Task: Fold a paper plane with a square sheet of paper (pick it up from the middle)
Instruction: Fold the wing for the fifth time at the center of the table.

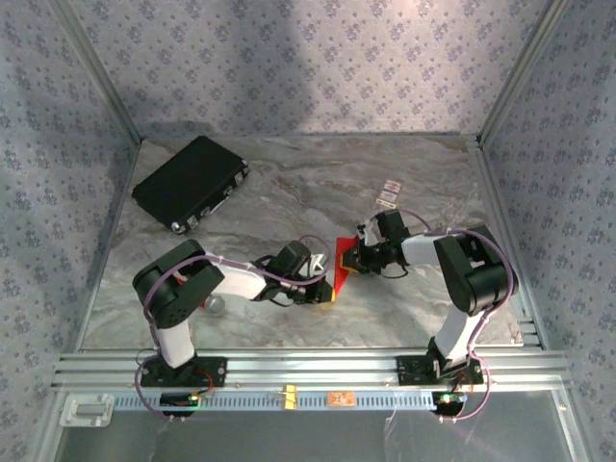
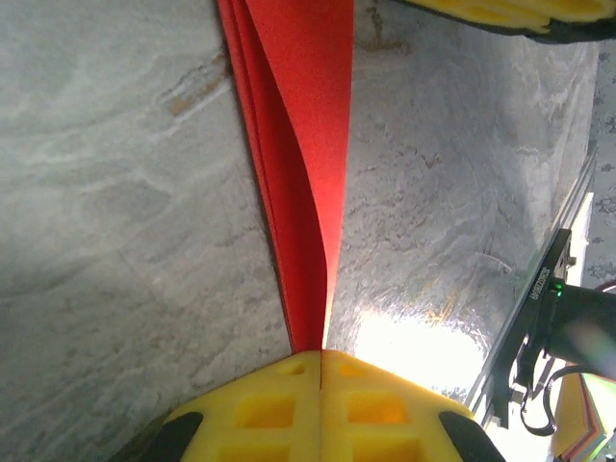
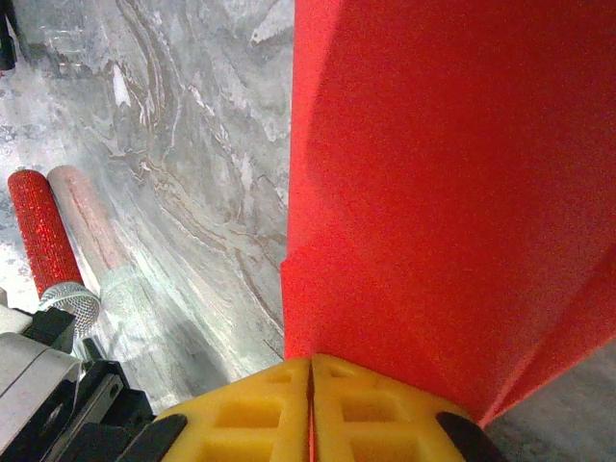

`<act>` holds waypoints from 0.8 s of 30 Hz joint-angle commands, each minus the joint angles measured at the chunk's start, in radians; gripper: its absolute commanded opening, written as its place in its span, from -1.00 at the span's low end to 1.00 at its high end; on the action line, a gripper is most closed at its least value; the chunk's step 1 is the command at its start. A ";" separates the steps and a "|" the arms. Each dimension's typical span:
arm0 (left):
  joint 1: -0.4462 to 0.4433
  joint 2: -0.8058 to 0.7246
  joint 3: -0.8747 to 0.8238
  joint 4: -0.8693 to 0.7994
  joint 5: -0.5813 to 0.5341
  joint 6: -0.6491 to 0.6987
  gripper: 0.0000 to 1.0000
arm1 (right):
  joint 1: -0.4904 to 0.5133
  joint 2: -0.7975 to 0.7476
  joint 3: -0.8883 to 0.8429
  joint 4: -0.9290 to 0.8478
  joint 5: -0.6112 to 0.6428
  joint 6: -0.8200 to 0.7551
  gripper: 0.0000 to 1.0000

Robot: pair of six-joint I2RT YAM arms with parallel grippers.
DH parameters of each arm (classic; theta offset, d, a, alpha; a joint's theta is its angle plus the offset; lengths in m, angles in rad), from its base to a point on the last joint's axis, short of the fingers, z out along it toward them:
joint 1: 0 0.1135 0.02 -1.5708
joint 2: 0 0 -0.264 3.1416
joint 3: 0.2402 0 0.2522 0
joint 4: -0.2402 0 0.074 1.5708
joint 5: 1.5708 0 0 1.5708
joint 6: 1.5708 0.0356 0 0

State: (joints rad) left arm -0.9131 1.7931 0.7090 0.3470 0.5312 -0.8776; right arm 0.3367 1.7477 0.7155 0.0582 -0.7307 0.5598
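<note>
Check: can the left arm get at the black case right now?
Probably not yet. The left gripper is shut on the red paper, which the right gripper also pinches. Bare table lies between it and the black case, so the path looks free once it lets go.

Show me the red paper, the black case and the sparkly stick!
red paper [image 3: 433, 192]: right wrist view, its flat face.
black case [image 1: 190, 183]: top view, middle of its lid.
sparkly stick [image 3: 41, 231]: right wrist view, its red body.

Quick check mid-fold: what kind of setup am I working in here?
Likely a purpose-built robot test booth: patterned wall panels in metal framing enclose a marble-look tabletop, and the left arm and right arm are bolted to an aluminium rail at its near edge.
</note>
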 commanded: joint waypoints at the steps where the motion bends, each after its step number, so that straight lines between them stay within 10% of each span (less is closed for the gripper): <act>1: -0.024 0.015 -0.050 -0.213 0.024 0.020 -1.00 | 0.015 0.067 -0.016 -0.057 0.138 -0.003 -0.79; 24: -0.008 -0.092 0.113 -0.108 -0.022 -0.034 -0.88 | 0.017 0.064 -0.019 -0.049 0.142 0.014 -0.79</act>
State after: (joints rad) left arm -0.9295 1.6676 0.7559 0.1905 0.4870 -0.9028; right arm 0.3370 1.7485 0.7174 0.0563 -0.7296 0.5720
